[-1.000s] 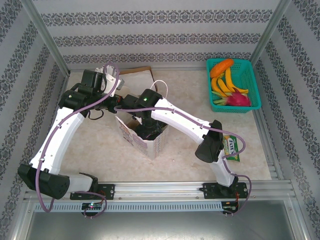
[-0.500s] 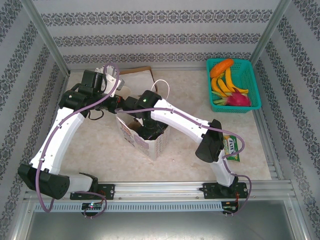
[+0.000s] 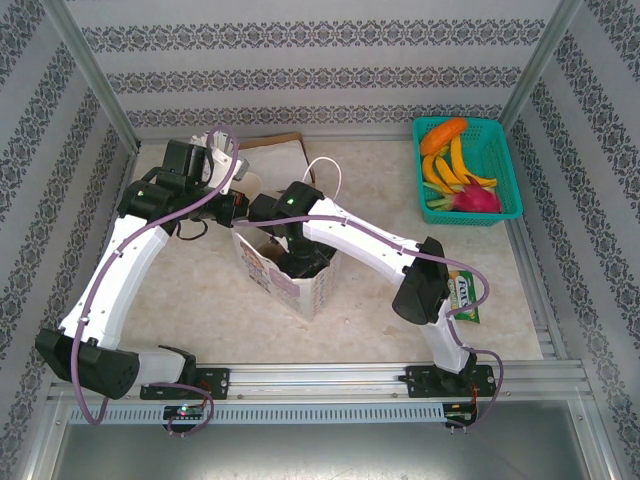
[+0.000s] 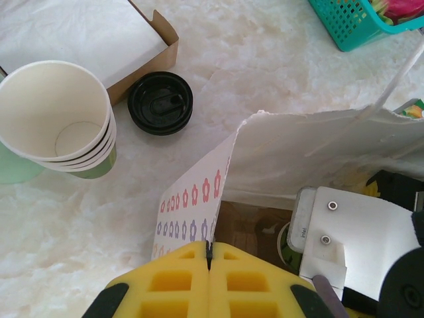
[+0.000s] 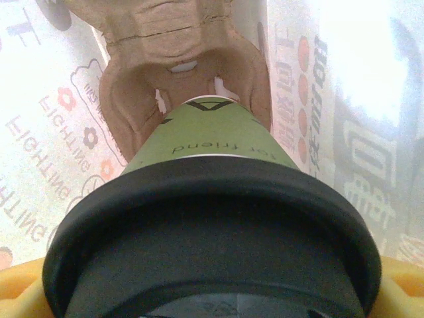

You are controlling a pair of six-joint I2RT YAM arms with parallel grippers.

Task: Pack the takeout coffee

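Observation:
The takeout coffee (image 5: 211,142), an olive-green cup with a black lid (image 5: 212,245), hangs inside the white flower-printed paper bag (image 3: 290,280). My right gripper (image 5: 212,295) is shut on it at the lid, with its yellow fingers (image 5: 18,285) at either side. Just below the cup sits a brown pulp cup carrier (image 5: 179,40) at the bag's bottom. My left gripper (image 4: 209,250) is shut on the bag's top edge (image 4: 199,202) and holds it open. From the left wrist, a sliver of the green cup (image 4: 285,246) shows under the right wrist camera.
Behind the bag are a stack of cream paper cups (image 4: 56,116), a loose black lid (image 4: 160,103) and a cardboard box of white paper (image 4: 86,33). A teal basket (image 3: 505,170) of fruit stands at the back right. A green packet (image 3: 462,295) lies beside the right arm.
The right arm has shifted slightly, with the cup still inside the bag. The left arm holds the bag's edge as before.

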